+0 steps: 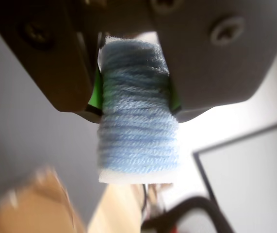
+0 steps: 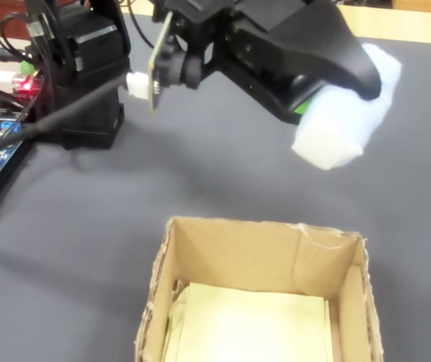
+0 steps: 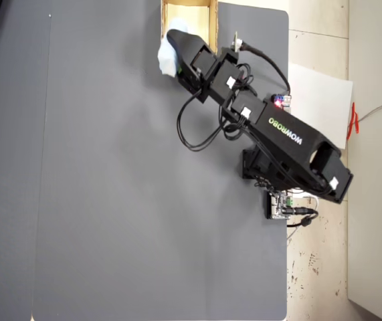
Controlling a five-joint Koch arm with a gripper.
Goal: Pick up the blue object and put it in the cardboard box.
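The blue object (image 1: 138, 126), a pale blue ribbed block with white foam ends, is clamped between the two dark jaws of my gripper (image 1: 134, 109), which is shut on it. In the fixed view the block (image 2: 343, 124) hangs in the air under the gripper (image 2: 322, 102), beyond the far right corner of the open cardboard box (image 2: 260, 230), whose inside is pale. From overhead the block (image 3: 166, 59) and gripper (image 3: 179, 59) sit just off the box (image 3: 212, 23) at the mat's top edge. A blurred tan shape at lower left in the wrist view (image 1: 26, 204) looks like the box.
The arm's base with motors, cables and a lit circuit board (image 2: 19, 87) stands at the left of the fixed view. The grey mat (image 3: 110, 174) ends at the right beside the arm's base (image 3: 277, 167). A white sheet (image 3: 321, 100) lies on the floor beyond.
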